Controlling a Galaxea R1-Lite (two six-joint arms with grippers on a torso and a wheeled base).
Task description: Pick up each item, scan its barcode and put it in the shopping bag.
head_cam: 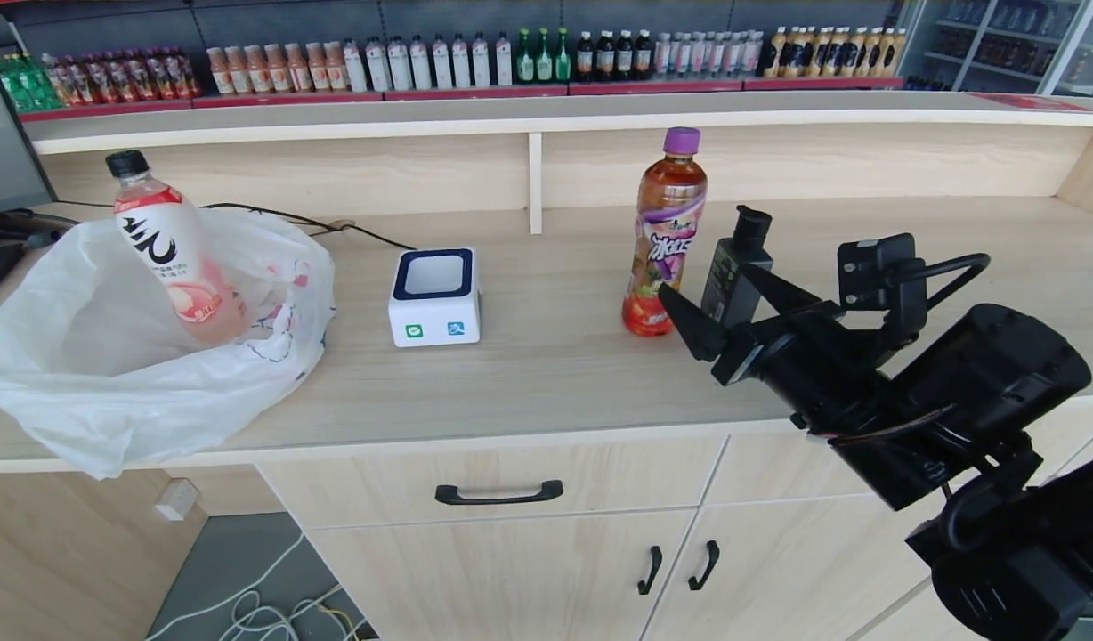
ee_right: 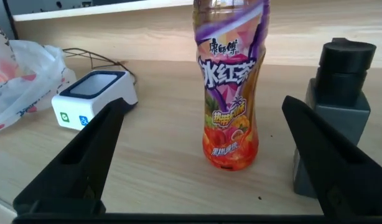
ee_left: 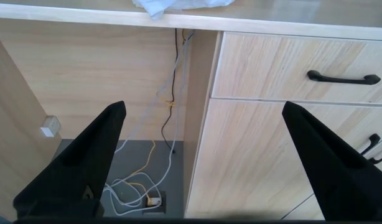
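Observation:
An orange tea bottle (head_cam: 663,233) with a purple cap stands upright on the wooden counter (head_cam: 555,374). Right beside it is a dark grey bottle (head_cam: 732,267) with a black cap. My right gripper (head_cam: 702,278) hovers open just in front of both; in the right wrist view the tea bottle (ee_right: 228,93) stands between and beyond the fingers of the right gripper (ee_right: 203,102), with the dark bottle (ee_right: 337,106) off to one side. The white shopping bag (head_cam: 110,356) lies open at the counter's left, a pink drink bottle (head_cam: 173,254) leaning inside. My left gripper (ee_left: 203,106) is open and empty below the counter.
A white barcode scanner (head_cam: 434,296) with a blue-rimmed window sits mid-counter between bag and bottles. A low wooden shelf wall (head_cam: 534,169) backs the counter. Drawers with black handles (head_cam: 499,492) are under it. Cables (ee_left: 141,186) lie on the floor by the cabinet side.

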